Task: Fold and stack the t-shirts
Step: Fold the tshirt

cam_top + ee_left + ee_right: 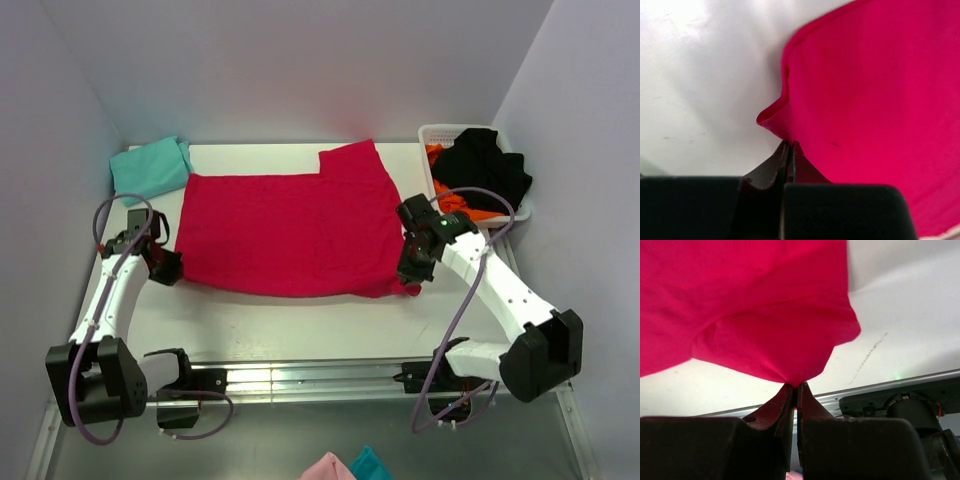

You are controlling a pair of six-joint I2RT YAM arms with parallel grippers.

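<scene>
The crimson-red t-shirt (290, 225) lies spread over the middle of the white table, one sleeve sticking out at the back right. My left gripper (172, 264) is shut on its near-left edge; in the left wrist view the cloth (875, 90) is pinched up at the fingertips (789, 143). My right gripper (413, 272) is shut on its near-right corner and lifts it; in the right wrist view the cloth (755, 315) hangs from the tips (796, 386). A folded teal t-shirt (150, 166) lies at the back left.
A white basket (432, 134) at the back right holds black and orange clothes (485, 170). A metal rail (300, 378) runs along the near table edge. Pink and teal cloth (345, 465) shows below the rail.
</scene>
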